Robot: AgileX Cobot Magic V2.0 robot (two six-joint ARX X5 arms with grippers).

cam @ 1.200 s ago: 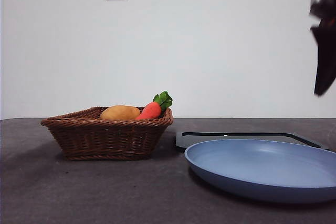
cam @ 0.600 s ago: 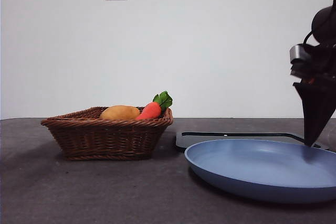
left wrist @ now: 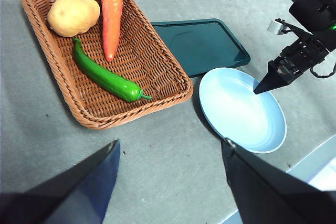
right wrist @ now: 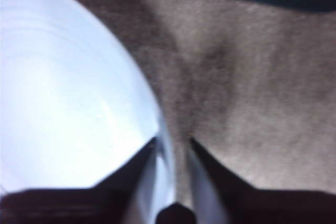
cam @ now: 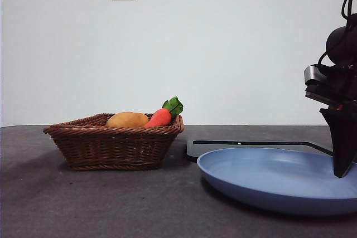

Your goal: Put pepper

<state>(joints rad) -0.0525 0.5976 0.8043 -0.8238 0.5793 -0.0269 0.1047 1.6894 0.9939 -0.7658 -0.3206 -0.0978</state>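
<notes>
The dark-green pepper (left wrist: 105,77) lies in the wicker basket (left wrist: 181,82) beside a carrot (left wrist: 111,22) and a potato (left wrist: 73,14). In the front view the basket's wall (cam: 111,146) hides it. My left gripper (left wrist: 171,142) is open and empty, high above the table in front of the basket. My right gripper (cam: 341,174) is down at the blue plate's (cam: 268,176) rim. Its wrist view shows the narrowly open jaws (right wrist: 172,145) astride that rim (right wrist: 163,129), with nothing held.
A dark tray (left wrist: 205,40) lies behind the plate and right of the basket. The carrot's top (cam: 173,106) and the potato (cam: 127,120) rise above the basket's rim. The table's edge runs close beside the plate (left wrist: 236,108).
My right gripper has come down from high at the right edge to the blue plate's rim. The basket, its contents and the plate have not moved.
</notes>
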